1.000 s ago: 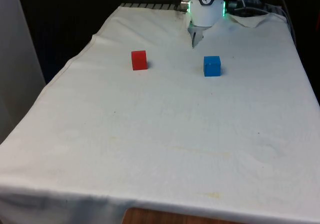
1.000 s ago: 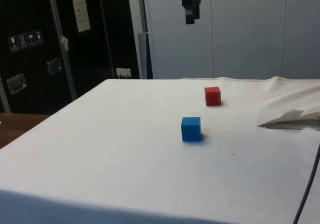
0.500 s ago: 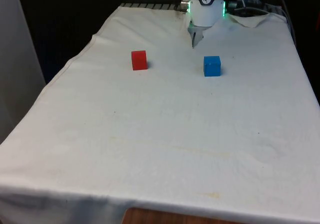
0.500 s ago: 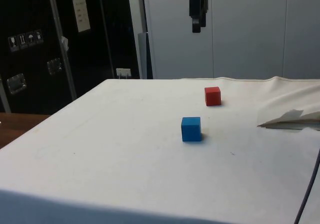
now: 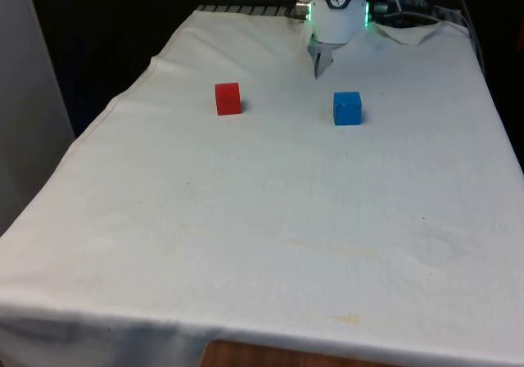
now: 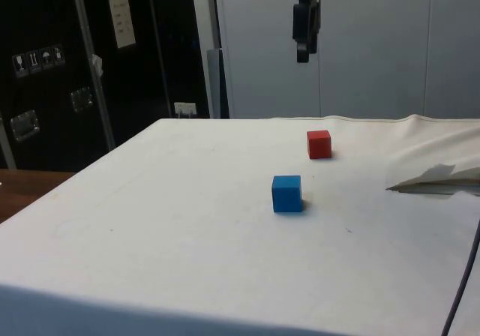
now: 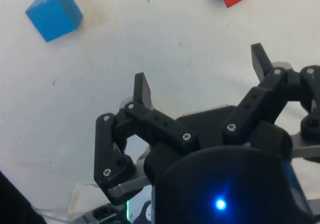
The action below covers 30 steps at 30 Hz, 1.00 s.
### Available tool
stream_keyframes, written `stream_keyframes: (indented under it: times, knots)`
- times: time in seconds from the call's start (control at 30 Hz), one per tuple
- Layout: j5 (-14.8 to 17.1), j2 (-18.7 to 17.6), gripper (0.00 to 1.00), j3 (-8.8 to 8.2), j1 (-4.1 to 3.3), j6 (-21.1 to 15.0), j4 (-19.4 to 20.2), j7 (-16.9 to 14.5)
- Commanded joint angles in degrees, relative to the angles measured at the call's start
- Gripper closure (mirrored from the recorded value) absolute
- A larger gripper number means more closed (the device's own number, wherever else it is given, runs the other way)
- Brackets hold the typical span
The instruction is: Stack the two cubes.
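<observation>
Side view shows the gripper (image 6: 302,51) high above the white cloth (image 6: 187,223), holding nothing. Its fingers (image 7: 142,90) stand apart, so the jaws are open. The red cube (image 5: 228,98) sits on the cloth, and the blue cube (image 5: 347,108) sits well apart from it, toward the front view's right. Both cubes are separate, not stacked.
</observation>
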State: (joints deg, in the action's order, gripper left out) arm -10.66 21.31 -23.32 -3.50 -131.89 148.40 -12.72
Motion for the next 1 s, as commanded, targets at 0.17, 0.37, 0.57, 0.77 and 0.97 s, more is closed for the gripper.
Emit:
stream_keyframes:
  times: [0.17, 0.37, 0.57, 0.77, 0.97]
  knots:
    - [-0.17, -2.23, 0.00, -2.18, 0.23, -4.41, 1.55, -1.89]
    - [0.06, -4.30, 0.00, -4.13, 0.11, -8.02, 2.69, -3.90]
    - [0.06, -6.36, 0.00, -5.27, 0.11, -10.83, 3.32, -5.79]
    - [1.09, -8.88, 0.00, -6.76, -0.23, -15.18, 4.30, -10.14]
    - [2.12, -11.29, 0.00, -7.62, -0.23, -17.93, 4.58, -13.58]
